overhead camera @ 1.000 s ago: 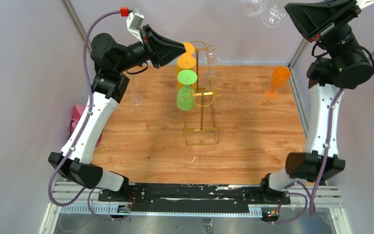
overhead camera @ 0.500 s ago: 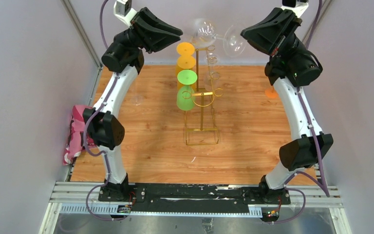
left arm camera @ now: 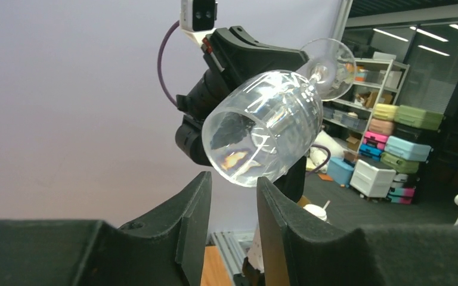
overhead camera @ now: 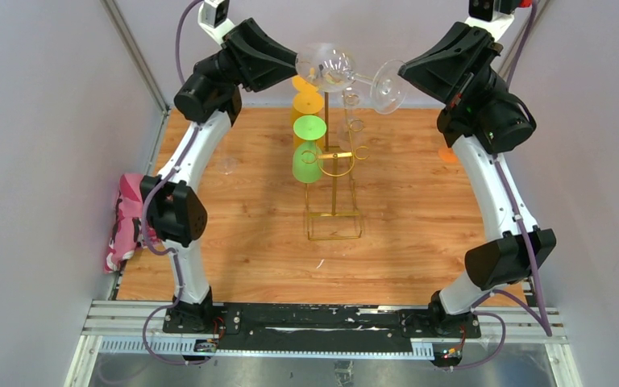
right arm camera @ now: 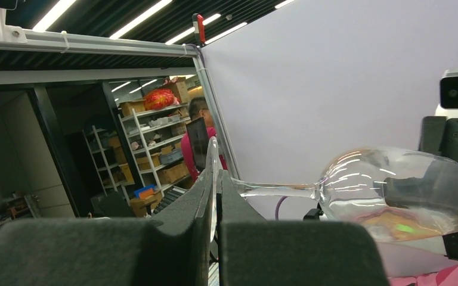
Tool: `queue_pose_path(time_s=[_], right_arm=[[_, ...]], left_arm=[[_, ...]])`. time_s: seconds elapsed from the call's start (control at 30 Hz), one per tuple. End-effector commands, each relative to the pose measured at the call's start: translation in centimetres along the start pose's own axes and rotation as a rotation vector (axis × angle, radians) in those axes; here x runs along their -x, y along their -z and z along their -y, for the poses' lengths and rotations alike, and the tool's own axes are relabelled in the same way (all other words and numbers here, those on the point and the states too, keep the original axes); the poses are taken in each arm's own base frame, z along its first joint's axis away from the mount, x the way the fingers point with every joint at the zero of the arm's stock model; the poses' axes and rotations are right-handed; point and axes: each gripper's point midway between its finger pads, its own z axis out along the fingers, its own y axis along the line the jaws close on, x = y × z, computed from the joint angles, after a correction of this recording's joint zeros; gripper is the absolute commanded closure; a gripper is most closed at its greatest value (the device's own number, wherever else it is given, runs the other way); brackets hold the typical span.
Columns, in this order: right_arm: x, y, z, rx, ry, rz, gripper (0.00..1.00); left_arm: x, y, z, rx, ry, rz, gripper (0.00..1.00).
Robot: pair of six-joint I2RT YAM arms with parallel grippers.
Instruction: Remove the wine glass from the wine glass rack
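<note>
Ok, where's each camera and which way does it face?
Top external: above, behind the bases, facing down at the table; both arms show.
Left wrist: on that arm, facing past the left claw at the wine glass bowl and right arm.
Right wrist: faces along the right claw, shut on the glass's foot.
All share the glass.

Wine glass (overhead camera: 330, 66) sideways above wine glass rack (overhead camera: 337, 187), between left hand (overhead camera: 297, 63) and right hand (overhead camera: 403, 71); bowl leftward, foot rightward.

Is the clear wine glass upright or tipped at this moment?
Tipped: the wine glass lies on its side. Its stem slopes, foot pinched in the right gripper, bowl toward the left gripper.
</note>
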Motion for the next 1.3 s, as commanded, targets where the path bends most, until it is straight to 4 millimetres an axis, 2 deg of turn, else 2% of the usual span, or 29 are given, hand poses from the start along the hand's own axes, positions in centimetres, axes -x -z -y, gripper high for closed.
queue_pose_path(time_s=[0.0, 0.13, 0.2, 0.33, 0.53, 0.63, 0.73, 0.83, 0.9, 1.03, 1.07, 1.17, 1.2, 1.27], right_arm=[[-0.5, -0.3, -1.6, 0.071, 0.09, -0.011, 1.0], [-0.3, -0.6, -1.8, 0.076, 0.104, -0.015, 1.0], [-0.3, -0.6, -1.6, 0.069, 0.103, -0.012, 1.0], [-0.2, -0.3, -0.9, 0.061, 0.094, 0.003, 1.0], [-0.5, 0.1, 1.2, 0.061, 0.036, 0.022, 1.0], [-1.4, -0.1, 2.6, 0.063, -0.012, 0.015, 1.0], [-3.0, -0.4, 4.2, 0.066, -0.069, -0.002, 1.0], [-4.3, -0.5, 5.4, 0.062, -0.114, -0.007, 1.0], [-4.5, -0.4, 5.7, 0.058, -0.115, -0.003, 1.0], [-4.5, -0.5, 5.5, 0.06, -0.106, -0.002, 1.0], [-4.5, -0.5, 5.5, 0.058, -0.108, -0.001, 1.0], [-4.7, 0.0, 6.3, 0.041, -0.136, 0.014, 1.0], [-4.7, 0.1, 6.7, 0.034, -0.155, 0.024, 0.97], [-4.8, 0.5, 7.5, 0.019, -0.184, 0.031, 0.8]], left_arm=[[-0.4, -0.6, 3.9, -0.041, -0.091, -0.064, 0.55], [-1.2, -0.4, 5.2, -0.025, -0.134, -0.096, 0.43], [-1.5, -0.3, 5.5, -0.019, -0.139, -0.1, 0.41], [-1.5, -0.2, 5.8, -0.014, -0.132, -0.092, 0.4], [-2.1, -0.5, 5.3, -0.021, -0.099, -0.077, 0.4], [-2.1, -1.0, 5.5, -0.039, -0.086, -0.061, 0.41], [-1.9, -1.9, 6.7, -0.07, -0.095, -0.045, 0.43], [-1.4, -2.4, 8.3, -0.087, -0.12, -0.027, 0.53], [-1.3, -2.4, 9.3, -0.09, -0.142, -0.023, 0.7], [-1.5, -2.4, 11.4, -0.093, -0.17, -0.026, 0.97], [-1.5, -2.3, 11.8, -0.092, -0.173, -0.022, 1.0], [-1.4, -2.3, 13.1, -0.09, -0.187, 0.003, 1.0], [-1.3, -2.3, 13.5, -0.091, -0.196, 0.009, 1.0], [-1.1, -2.2, 14.1, -0.083, -0.203, 0.021, 1.0]])
